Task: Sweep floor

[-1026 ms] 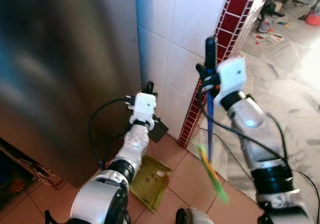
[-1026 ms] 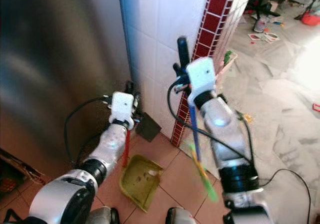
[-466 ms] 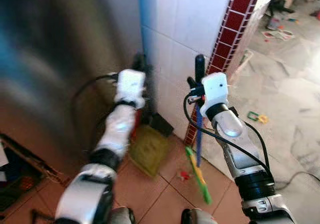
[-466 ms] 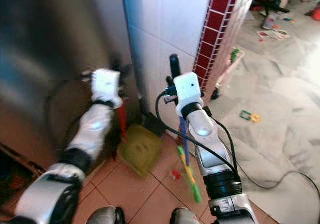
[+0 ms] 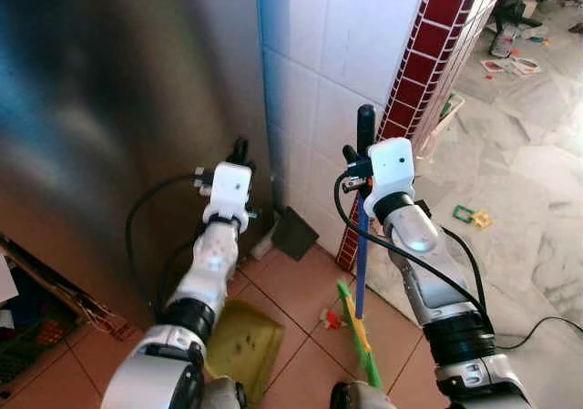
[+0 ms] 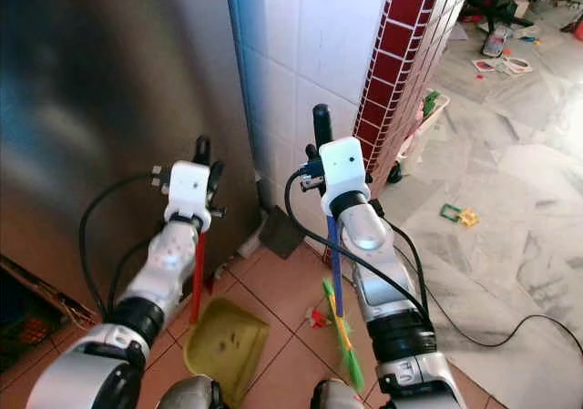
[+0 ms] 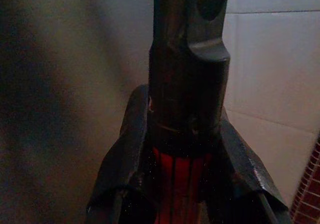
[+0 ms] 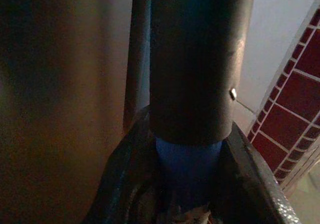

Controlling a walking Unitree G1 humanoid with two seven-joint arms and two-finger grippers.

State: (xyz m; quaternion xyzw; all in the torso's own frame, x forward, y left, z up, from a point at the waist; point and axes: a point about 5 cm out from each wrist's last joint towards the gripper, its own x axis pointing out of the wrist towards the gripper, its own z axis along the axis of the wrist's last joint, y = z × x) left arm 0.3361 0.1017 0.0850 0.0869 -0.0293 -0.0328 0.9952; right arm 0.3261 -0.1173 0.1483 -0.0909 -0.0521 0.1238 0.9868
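The broom (image 6: 333, 281) hangs below the right gripper (image 6: 319, 158), its blue shaft running down from the fingers to a green head (image 6: 341, 336) that sits low over the terracotta floor tiles (image 6: 282, 295). The black grip at the shaft's top sticks up above the gripper. In the right wrist view the two black fingers (image 8: 250, 184) press against either side of the blue shaft (image 8: 187, 169), so this gripper is clamped on the broom. The right arm reaches forward and up from the shoulder, elbow bent, wrist raised a little higher than the left one.

Off to the left of it, the left gripper (image 6: 202, 154) is likewise closed around the dustpan handle (image 6: 197, 277), a red shaft with a black top; the left wrist view shows the fingers (image 7: 125, 154) hugging the red part (image 7: 177, 179). The olive-green dustpan (image 6: 225, 343) lies on the tiles under that gripper, close to the robot's feet. The left arm stretches forward, wrist lifted, a black cable looping beside it.

A small red scrap (image 6: 316, 317) lies on the tiles just beside the broom head. Beyond both grippers stand a steel appliance front (image 6: 100, 108), a white tiled wall (image 6: 310, 35) and a red tiled column edge (image 6: 401, 72). Farther right, on the pale marble floor (image 6: 510, 218), is a green and yellow toy (image 6: 455, 214).
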